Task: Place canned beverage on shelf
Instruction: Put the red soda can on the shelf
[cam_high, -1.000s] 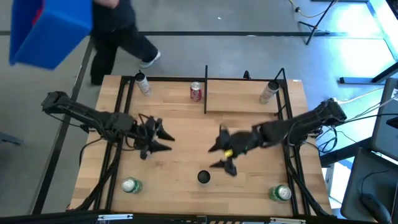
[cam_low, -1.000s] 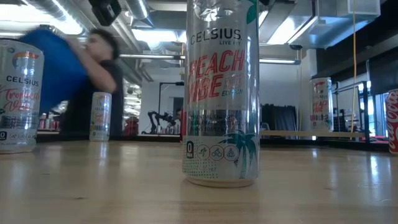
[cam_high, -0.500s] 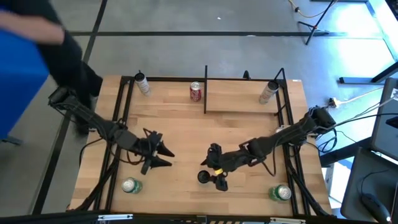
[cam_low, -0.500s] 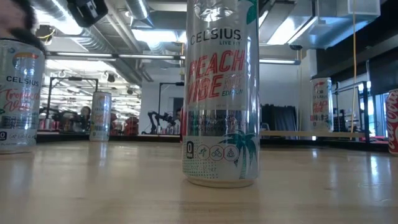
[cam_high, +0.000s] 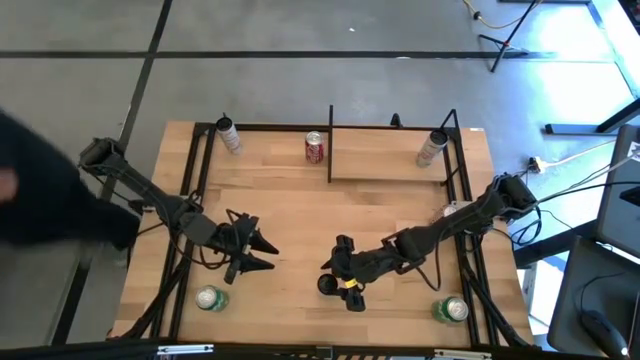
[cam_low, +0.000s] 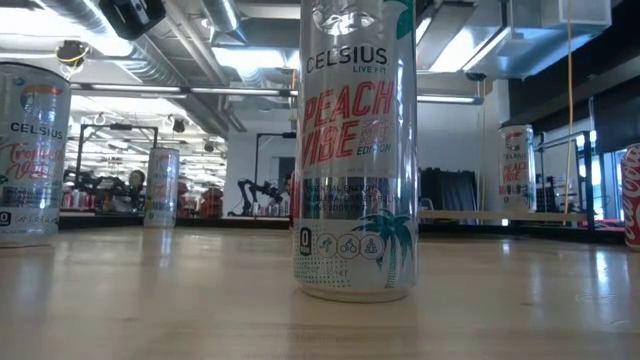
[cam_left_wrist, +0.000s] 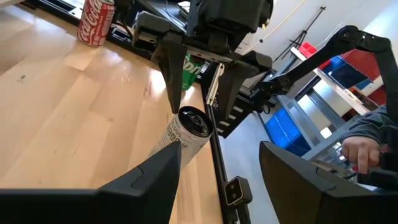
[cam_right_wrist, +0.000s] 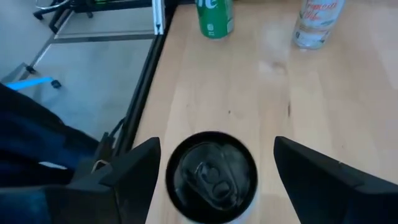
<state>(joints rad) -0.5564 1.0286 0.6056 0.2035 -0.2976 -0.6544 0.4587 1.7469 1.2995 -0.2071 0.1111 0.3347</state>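
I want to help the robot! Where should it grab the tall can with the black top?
Around the can's round side wall, coming down at a slant from above. It stands upright, and the right gripper hangs over it with one open finger on each side, apart from the wall.

We see the can (cam_high: 327, 285) standing upright near the tabletop's (cam_high: 290, 215) 6 o'clock edge, a tall slim white one with a dark lid (cam_right_wrist: 212, 177), printed CELSIUS PEACH VIBE (cam_low: 357, 150). The shelf (cam_high: 385, 157), a light wooden board framed by thin black rods with upright posts, sits at about 1 o'clock, well apart from the can. One slim can (cam_high: 431, 148) stands on its right end.
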